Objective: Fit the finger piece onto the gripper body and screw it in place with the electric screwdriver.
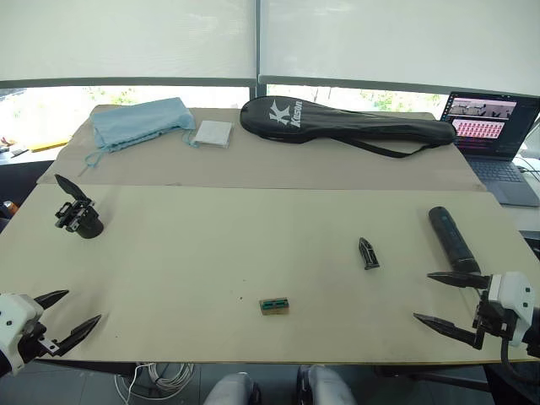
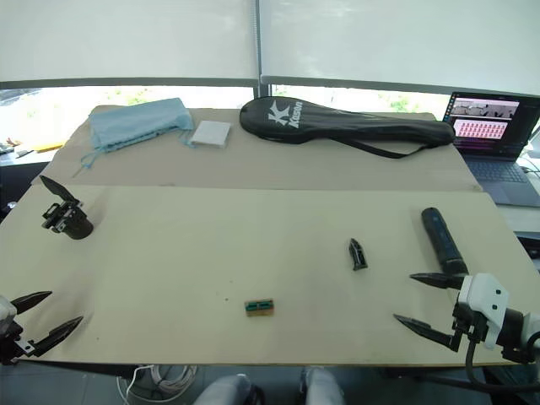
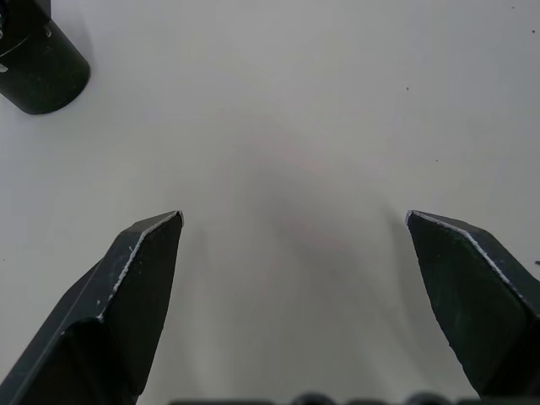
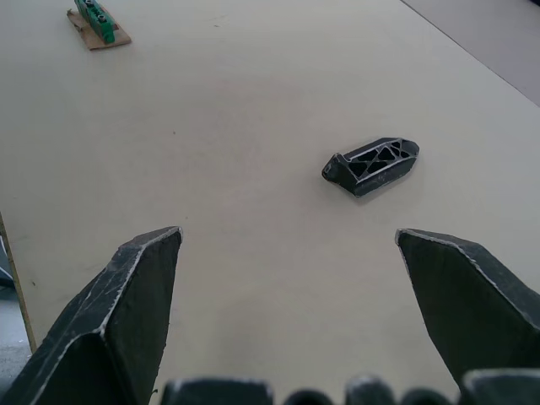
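Pale beige board covers the desk point(image 1: 211, 253), and at its near edge both pincers hang with black fingers spread and nothing between them: the left pincer point(image 1: 66, 319) at the near left corner, the right pincer point(image 1: 443, 297) at the near right. The right pincer's upper fingertip lies just beside the thin end of the electric screwdriver point(image 1: 451, 238), a thick black cylinder lying flat on the right side of the desk with its rounded end pointing away from the robot. A little beyond the front edge, near the middle, sits a small green-and-tan box point(image 1: 273, 305). Farther in and to the right of it lies the finger piece point(image 1: 368, 252), a small black tapered part on its side, well apart from the screwdriver; in the right wrist view its open ribbed face shows point(image 4: 372, 164). On the far left of the beige board stands the gripper body point(image 1: 78, 216), a chunky black block with a round base and one pointed finger sticking up and away. Behind the board, on a brown strip of desk, lie a light blue cloth bag point(image 1: 139, 121), a small white folded square point(image 1: 213, 132) and a long black racket bag point(image 1: 346, 124) with white lettering. An open laptop point(image 1: 494, 135) sits at the far right.
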